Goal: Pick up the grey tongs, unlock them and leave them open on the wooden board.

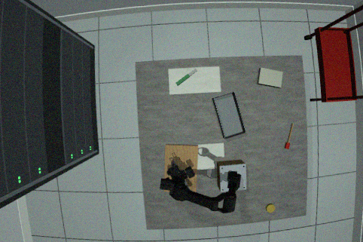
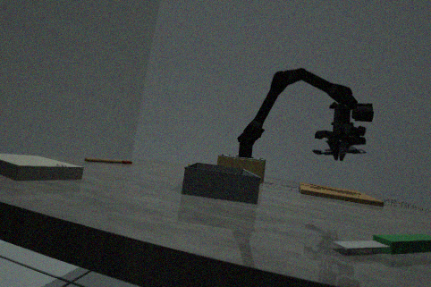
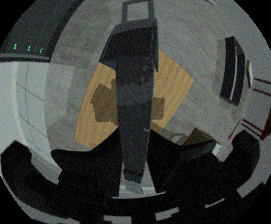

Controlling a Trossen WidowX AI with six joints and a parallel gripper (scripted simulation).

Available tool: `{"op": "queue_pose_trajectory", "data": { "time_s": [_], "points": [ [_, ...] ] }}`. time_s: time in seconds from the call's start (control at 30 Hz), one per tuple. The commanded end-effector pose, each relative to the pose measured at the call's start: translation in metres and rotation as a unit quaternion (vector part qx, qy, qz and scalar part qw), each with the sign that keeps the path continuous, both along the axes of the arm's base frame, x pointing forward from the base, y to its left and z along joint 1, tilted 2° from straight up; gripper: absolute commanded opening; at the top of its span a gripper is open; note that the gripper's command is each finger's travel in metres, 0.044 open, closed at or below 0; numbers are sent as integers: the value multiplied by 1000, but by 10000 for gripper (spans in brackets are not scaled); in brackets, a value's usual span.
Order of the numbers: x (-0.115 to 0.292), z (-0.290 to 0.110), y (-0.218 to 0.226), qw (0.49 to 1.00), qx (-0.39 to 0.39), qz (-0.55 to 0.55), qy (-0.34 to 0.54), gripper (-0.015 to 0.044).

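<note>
My gripper (image 1: 178, 173) (image 2: 339, 153) (image 3: 131, 127) is shut on the grey tongs (image 3: 134, 90). In the wrist view the tongs run as one long dark bar away from the fingers, arms together. The gripper points down and hangs well above the wooden board (image 1: 176, 151) (image 2: 340, 194) (image 3: 175, 76), with the tongs clear of it. The roasting tin (image 1: 219, 117) (image 2: 221, 183) (image 3: 231, 70) stands empty in the middle of the table mat. In the top and exterior views the tongs are too dark and small to tell apart from the fingers.
The arm's base box (image 1: 241, 166) (image 2: 241, 164) stands right of the board. A white sheet (image 1: 216, 149) lies between them. Further off are a white mat (image 1: 207, 82) with a green tool (image 1: 185, 78), a beige block (image 1: 270, 77) (image 2: 38, 166), a red brush (image 1: 288, 136), a yellow disc (image 1: 270, 208), a dark cabinet (image 1: 41, 97) and a red rack (image 1: 335, 65).
</note>
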State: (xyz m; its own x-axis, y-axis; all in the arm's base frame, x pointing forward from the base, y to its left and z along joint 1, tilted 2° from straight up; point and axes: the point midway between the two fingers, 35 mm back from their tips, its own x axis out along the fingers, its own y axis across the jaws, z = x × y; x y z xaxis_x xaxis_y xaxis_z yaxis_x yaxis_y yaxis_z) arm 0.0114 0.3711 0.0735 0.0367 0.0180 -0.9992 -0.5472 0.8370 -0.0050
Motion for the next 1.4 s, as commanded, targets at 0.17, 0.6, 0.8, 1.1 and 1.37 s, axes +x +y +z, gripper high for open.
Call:
{"op": "queue_pose_trajectory", "data": {
  "time_s": [0.17,0.6,0.8,1.1,1.37],
  "points": [
    [0,-6,2,1000,-1,1,5,-150],
    [0,-27,4,1000,-1,1,5,-150],
    [1,-37,4,1000,-1,1,5,-150],
    [1,-52,4,1000,-1,1,5,-150],
    [1,-65,4,1000,-1,1,5,-150]
  ]
}}
